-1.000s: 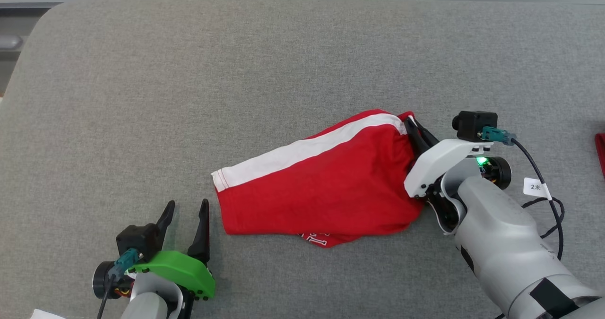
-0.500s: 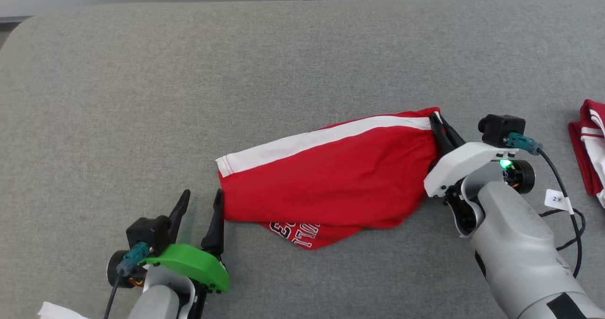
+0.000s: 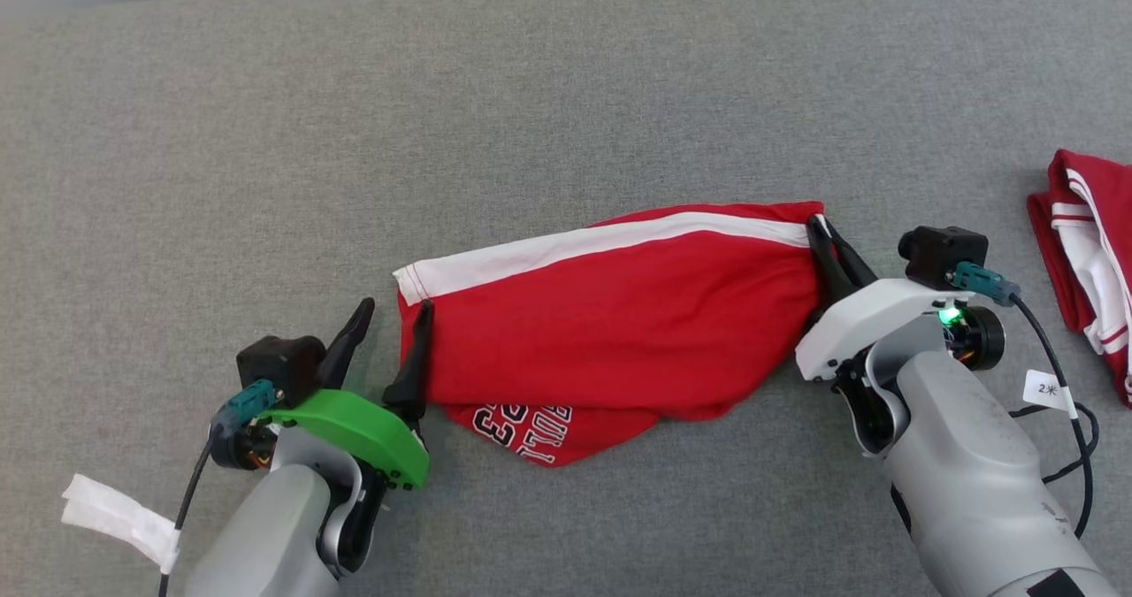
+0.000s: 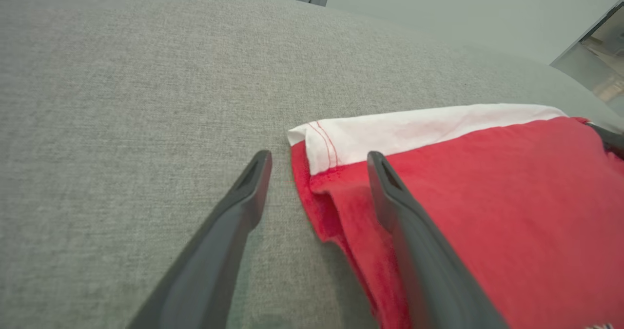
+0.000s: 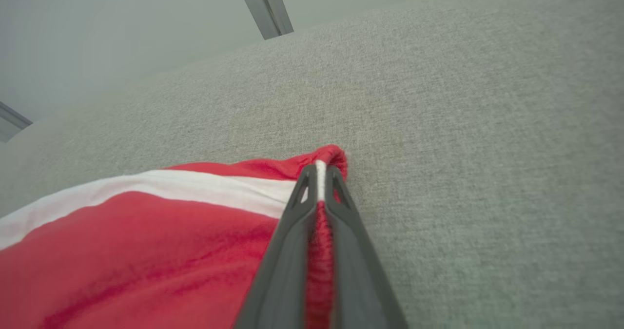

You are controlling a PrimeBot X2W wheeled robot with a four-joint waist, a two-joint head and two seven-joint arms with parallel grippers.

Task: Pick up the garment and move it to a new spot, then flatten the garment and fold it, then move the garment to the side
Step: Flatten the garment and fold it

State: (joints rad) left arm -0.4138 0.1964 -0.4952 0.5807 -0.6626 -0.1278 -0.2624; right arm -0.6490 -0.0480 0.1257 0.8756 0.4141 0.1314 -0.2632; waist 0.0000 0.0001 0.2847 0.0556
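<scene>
Grey woven cloth covers the wide surface (image 3: pixel 566 93). Near its middle lies the red garment (image 3: pixel 619 323) with a white band, stretched out but rumpled, a printed layer poking from under its near edge. A second red-and-white bundle (image 3: pixel 1083 261) sits well apart at the right. The right gripper (image 3: pixel 815 223) is clamped on the garment's far right corner. The left gripper (image 3: pixel 395 307) has its jaws spread wide astride the left hem, one finger over the cloth, holding nothing. This looks like the flattening step: the left jaws should close on that hem corner, then both arms draw apart to smooth the cloth
</scene>
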